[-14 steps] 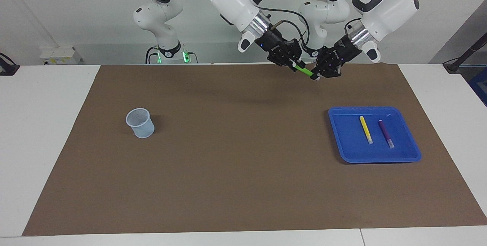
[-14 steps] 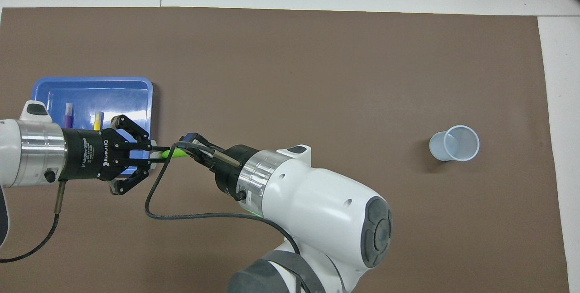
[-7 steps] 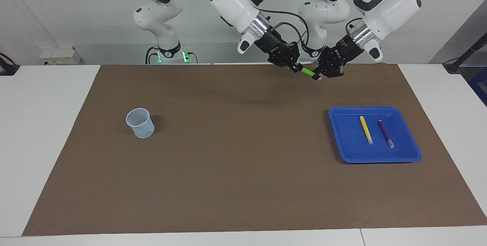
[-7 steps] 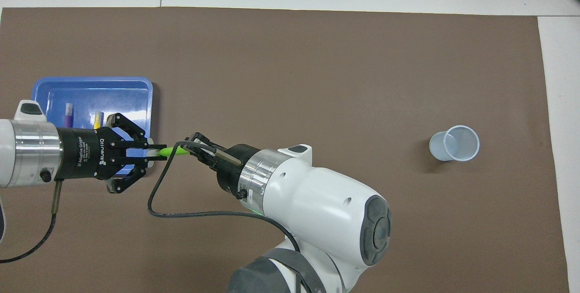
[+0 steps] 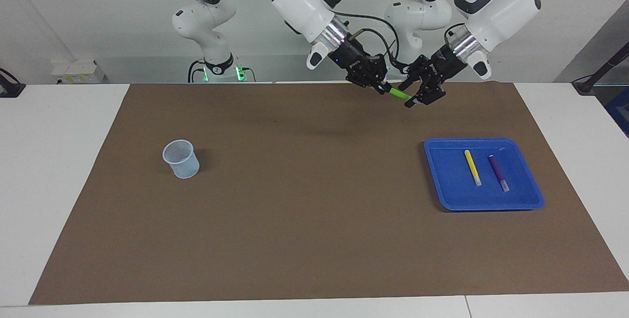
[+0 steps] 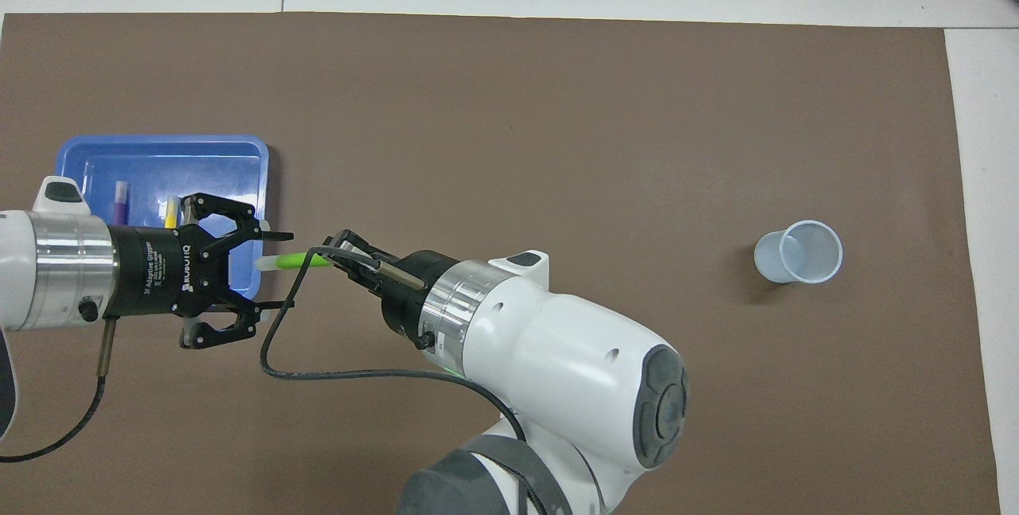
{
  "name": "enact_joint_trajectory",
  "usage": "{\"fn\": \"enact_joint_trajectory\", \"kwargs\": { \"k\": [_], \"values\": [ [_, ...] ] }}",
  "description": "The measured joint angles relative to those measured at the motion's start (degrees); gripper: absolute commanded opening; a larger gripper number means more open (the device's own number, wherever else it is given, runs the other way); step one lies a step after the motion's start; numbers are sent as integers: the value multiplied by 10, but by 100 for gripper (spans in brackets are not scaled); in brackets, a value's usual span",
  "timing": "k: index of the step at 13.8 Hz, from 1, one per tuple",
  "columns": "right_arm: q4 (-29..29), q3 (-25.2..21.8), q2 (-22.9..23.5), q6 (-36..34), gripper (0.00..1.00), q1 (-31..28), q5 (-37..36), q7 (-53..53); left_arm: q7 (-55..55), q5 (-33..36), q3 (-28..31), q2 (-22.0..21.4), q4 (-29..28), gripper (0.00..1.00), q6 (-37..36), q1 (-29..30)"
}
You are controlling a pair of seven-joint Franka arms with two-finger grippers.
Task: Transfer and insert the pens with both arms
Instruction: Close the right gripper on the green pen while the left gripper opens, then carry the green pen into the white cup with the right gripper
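The green pen (image 5: 398, 94) is in the air above the mat, over the robots' edge of it near the blue tray; it also shows in the overhead view (image 6: 290, 261). My right gripper (image 5: 381, 84) is shut on its green end, also seen in the overhead view (image 6: 334, 256). My left gripper (image 5: 412, 94) is open, with its fingers spread on either side of the pen's pale end and not touching it, as the overhead view (image 6: 275, 270) shows. The yellow pen (image 5: 472, 167) and the purple pen (image 5: 498, 172) lie side by side in the blue tray (image 5: 442, 180).
A pale translucent cup (image 5: 181, 159) stands upright on the brown mat (image 5: 314, 219) toward the right arm's end of the table. The lower parts of my own two white arms, one with a green-lit base (image 5: 216, 70), stand at the robots' edge.
My left gripper was shut on the green pen's pale end and has opened. The right gripper keeps its hold on the pen, which has barely moved.
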Motion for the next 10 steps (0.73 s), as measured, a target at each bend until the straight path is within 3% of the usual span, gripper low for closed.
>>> {"fn": "enact_joint_trajectory", "kwargs": {
  "k": [4, 7, 10],
  "values": [
    [-1, -3, 1, -52, 0, -26, 0, -95, 18, 0, 4, 0, 0, 100, 2, 1],
    [-1, -5, 1, -119, 0, -61, -9, -168, 111, 5, 8, 0, 0, 100, 0, 18],
    [0, -8, -3, -226, 0, -118, -99, -239, 241, 62, 11, 0, -1, 100, -20, 38]
  ]
}}
